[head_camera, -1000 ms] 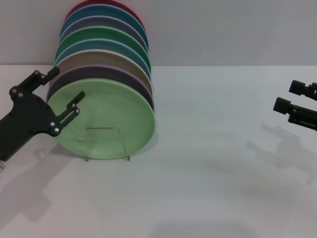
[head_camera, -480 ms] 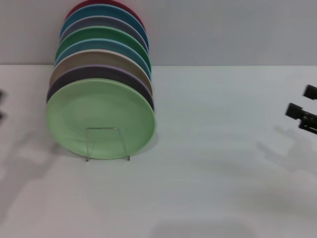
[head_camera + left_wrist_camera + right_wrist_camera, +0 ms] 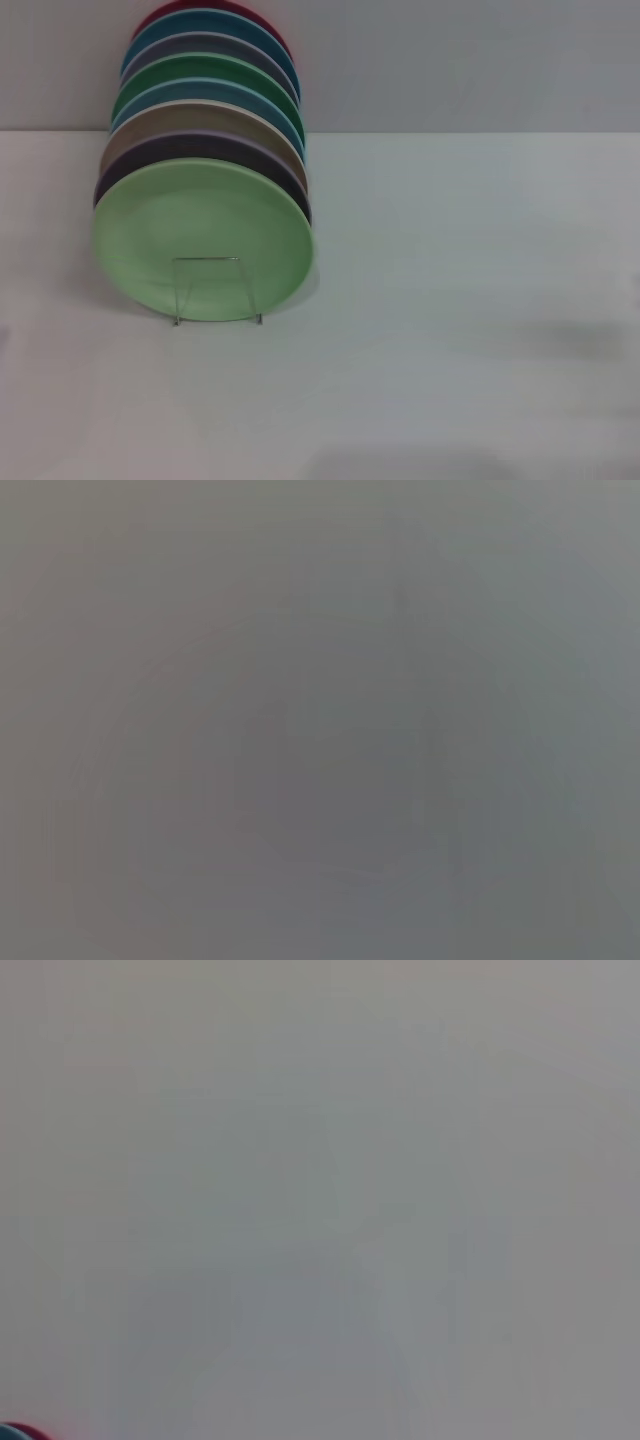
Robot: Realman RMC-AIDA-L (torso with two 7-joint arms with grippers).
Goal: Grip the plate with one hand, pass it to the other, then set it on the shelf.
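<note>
The light pastel-green plate [image 3: 205, 240] stands upright at the front of a row of plates in the left half of the head view. It leans in the small metal thin-framed shelf [image 3: 215, 290], whose front loop crosses its lower part. Neither gripper shows in any view. The left wrist view shows only a plain grey surface. The right wrist view shows a plain pale surface with a sliver of a red and blue rim [image 3: 18, 1431] at its corner.
Behind the light green plate stand several more upright plates: lavender [image 3: 140, 160], tan, teal, darker green [image 3: 210, 72], blue and red [image 3: 215, 8]. The white table [image 3: 450, 300] stretches to the right and front. A grey wall rises behind.
Both grippers have left the head view: the left one drew away off the left edge, and the right one slid out past the right edge. The plates have not moved.
</note>
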